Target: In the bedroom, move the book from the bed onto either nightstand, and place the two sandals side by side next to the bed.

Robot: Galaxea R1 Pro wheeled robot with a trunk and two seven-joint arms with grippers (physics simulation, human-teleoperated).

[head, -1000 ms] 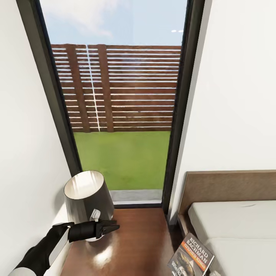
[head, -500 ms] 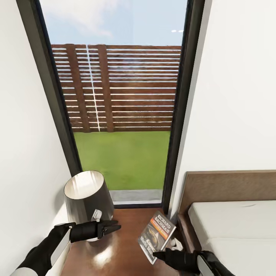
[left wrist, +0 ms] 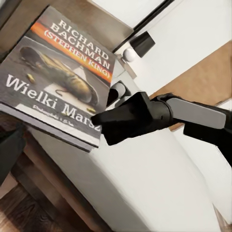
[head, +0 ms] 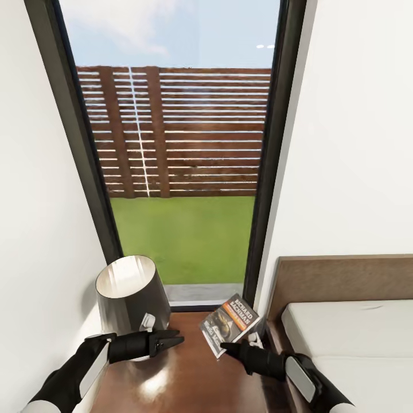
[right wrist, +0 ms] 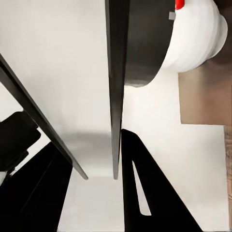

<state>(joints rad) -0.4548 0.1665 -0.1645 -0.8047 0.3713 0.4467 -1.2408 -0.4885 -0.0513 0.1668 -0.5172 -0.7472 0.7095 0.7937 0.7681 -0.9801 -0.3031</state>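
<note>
The tall dark-framed window (head: 172, 172) takes up most of the head view, a smooth glass pane between plain white walls, with a slatted brown wooden fence and flat green lawn beyond it; to the right lies the bed (head: 355, 344), its pale grey-white mattress cover smooth and unpatterned, backed by a tan-brown headboard (head: 344, 281) with a fine woven look; between window and bed stands the nightstand (head: 189, 378), its reddish-brown wooden top glossy enough to carry a bright highlight. On the left part of that top sits a lamp (head: 131, 298) with a tapered dark grey shade, pale inside (the base is hidden behind the arm).

The right tool (head: 225, 347), black and wedge-shaped, is clenched on the lower edge of the book (head: 229, 322), which it holds tilted in the air above the nightstand's right side, near the bed's headboard corner; the left wrist view shows the cover plainly, a thin flat paperback with a dark grey ground, an orange band, white "Richard Bachman" lettering and a dark picture of a worn shoe, with the right tool's fingers (left wrist: 126, 121) gripping its edge. The left tool (head: 172, 341) hovers in front of the lamp, its tapered black fingers spread open and grasping nothing.
</note>
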